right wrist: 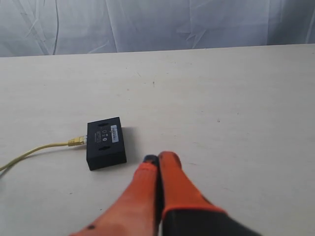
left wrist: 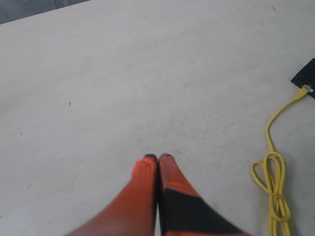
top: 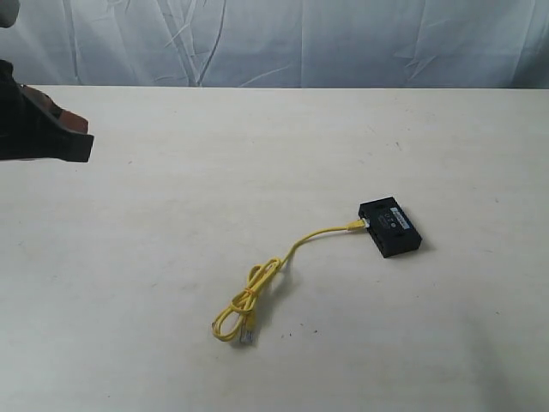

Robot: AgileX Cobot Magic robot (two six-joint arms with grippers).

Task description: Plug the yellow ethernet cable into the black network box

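The black network box (top: 391,227) lies flat on the pale table, right of centre. The yellow ethernet cable (top: 300,245) has one plug (top: 354,225) seated in the box's side, and its other end lies coiled in a loop (top: 247,302) nearer the front. The right wrist view shows the box (right wrist: 106,141) with the plug (right wrist: 78,142) in it, and my right gripper (right wrist: 158,160) shut and empty beside the box. The left wrist view shows my left gripper (left wrist: 158,158) shut and empty over bare table, the cable loop (left wrist: 273,184) off to one side. In the exterior view the left arm (top: 39,129) sits at the far left edge.
A wrinkled grey-blue cloth (top: 283,39) hangs behind the table's back edge (top: 283,87). The right arm is outside the exterior view.
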